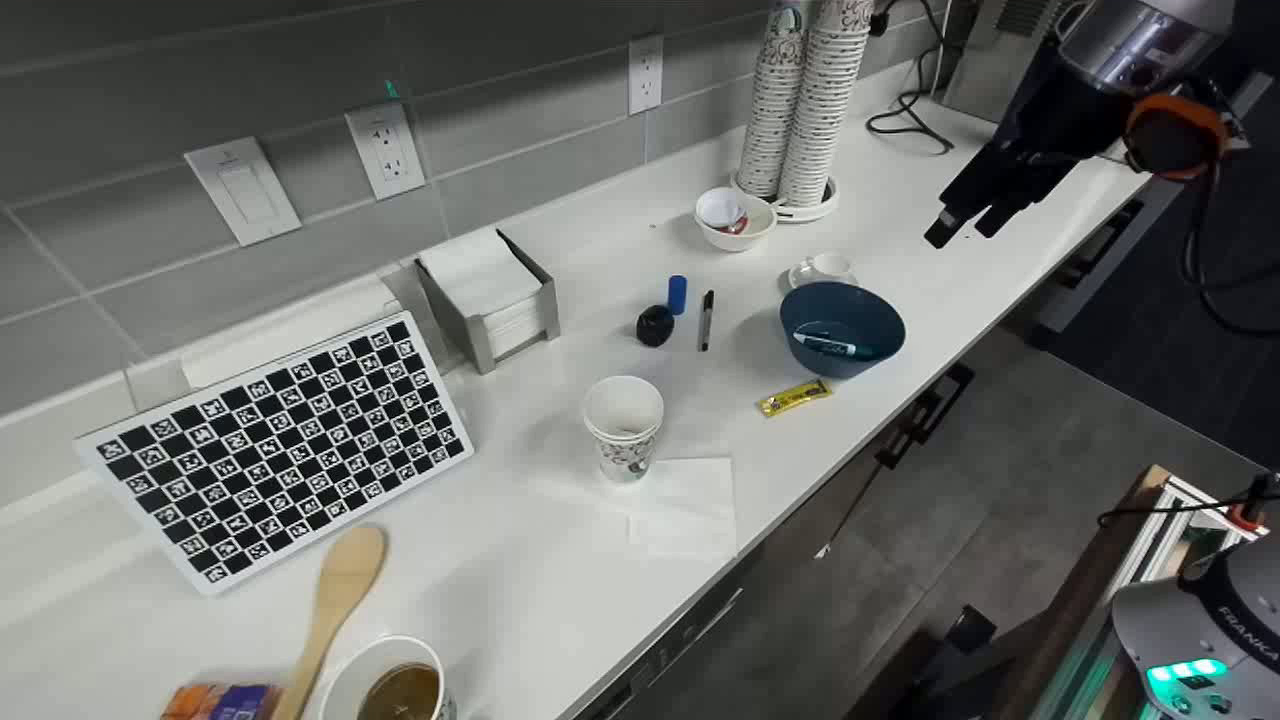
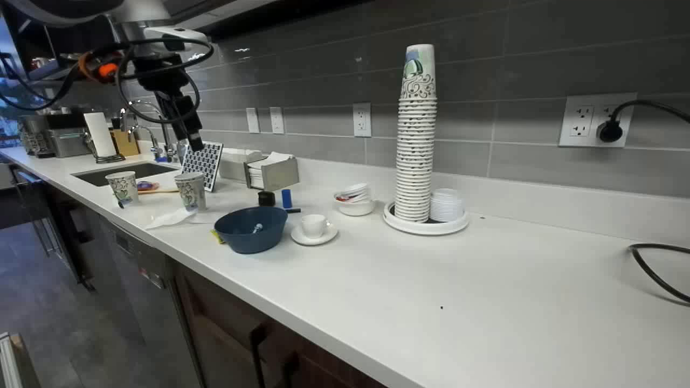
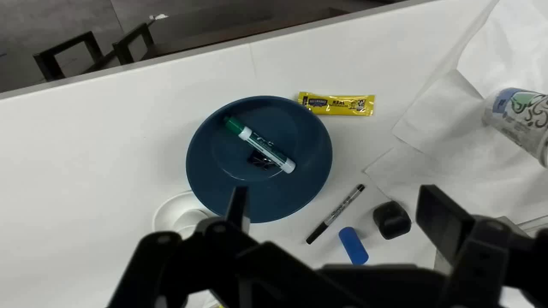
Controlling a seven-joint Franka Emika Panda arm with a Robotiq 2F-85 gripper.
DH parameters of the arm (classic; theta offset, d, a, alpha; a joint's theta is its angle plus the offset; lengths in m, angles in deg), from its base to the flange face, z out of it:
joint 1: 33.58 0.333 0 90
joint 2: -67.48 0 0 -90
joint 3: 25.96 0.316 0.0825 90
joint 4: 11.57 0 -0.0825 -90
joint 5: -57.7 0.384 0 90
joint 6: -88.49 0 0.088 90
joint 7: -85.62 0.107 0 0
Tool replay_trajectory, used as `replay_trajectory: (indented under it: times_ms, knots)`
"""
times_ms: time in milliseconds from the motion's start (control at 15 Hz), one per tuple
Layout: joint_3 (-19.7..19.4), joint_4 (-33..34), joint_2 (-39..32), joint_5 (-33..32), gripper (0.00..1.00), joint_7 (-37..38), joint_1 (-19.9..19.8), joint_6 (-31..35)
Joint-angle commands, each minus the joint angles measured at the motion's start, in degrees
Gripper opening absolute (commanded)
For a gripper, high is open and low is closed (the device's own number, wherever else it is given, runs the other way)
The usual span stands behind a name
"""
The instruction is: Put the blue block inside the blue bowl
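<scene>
Plainly, the white counter (image 1: 520, 600) bears the whole scene, and the robot arm (image 1: 1140, 50) reaches over it in both exterior views. The gripper (image 1: 965, 228) hangs in the air, released: the wrist view shows its fingers (image 3: 443, 222) wide apart, a gap that looks much narrower in the exterior views. A sink (image 2: 126, 171) appears in an exterior view; a checkered board (image 1: 285, 450) leans by the wall (image 1: 540, 180) in both exterior views, just beside a napkin holder (image 2: 283, 175). The blue bowl (image 3: 278, 192) sits near the counter's front edge, with a white mug (image 2: 313, 226) on its saucer (image 2: 323, 240) just beside it. A green marker (image 3: 265, 147) lies inside the bowl, and a yellow packet (image 3: 342, 105) lies just outside. Back toward the wall, next to a rounded black object (image 3: 391, 220), the blue block (image 1: 677, 294) stands upright on the counter, its long axis vertical in both exterior views; the wrist view, from above, draws it aslant. Between block and bowl a slim pen (image 3: 336, 214) lies flat and crosswise, on the straight line that joins them. Smaller again, a black clip (image 3: 257, 159) rests in the bowl, partly hidden by the marker, plain in the wrist view but hard to make out in the exterior views.
</scene>
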Motion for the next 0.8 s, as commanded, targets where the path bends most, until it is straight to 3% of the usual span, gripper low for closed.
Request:
replay_trajectory:
  times_ms: [0, 267, 467, 600, 733]
  knots:
    - [0.49, 0.15, -0.02, 0.36, 1.00, -0.30, -0.59, -0.24]
    - [0.49, 0.15, -0.02, 0.36, 1.00, -0.30, -0.59, -0.24]
    - [8.27, 1.16, -4.06, 0.74, 1.00, 14.39, -1.30, 8.39]
    - [14.40, 2.15, -8.42, -1.35, 1.00, 22.90, -2.03, 18.30]
    - [22.03, 4.46, -14.65, -8.44, 1.00, 32.16, -6.39, 28.62]
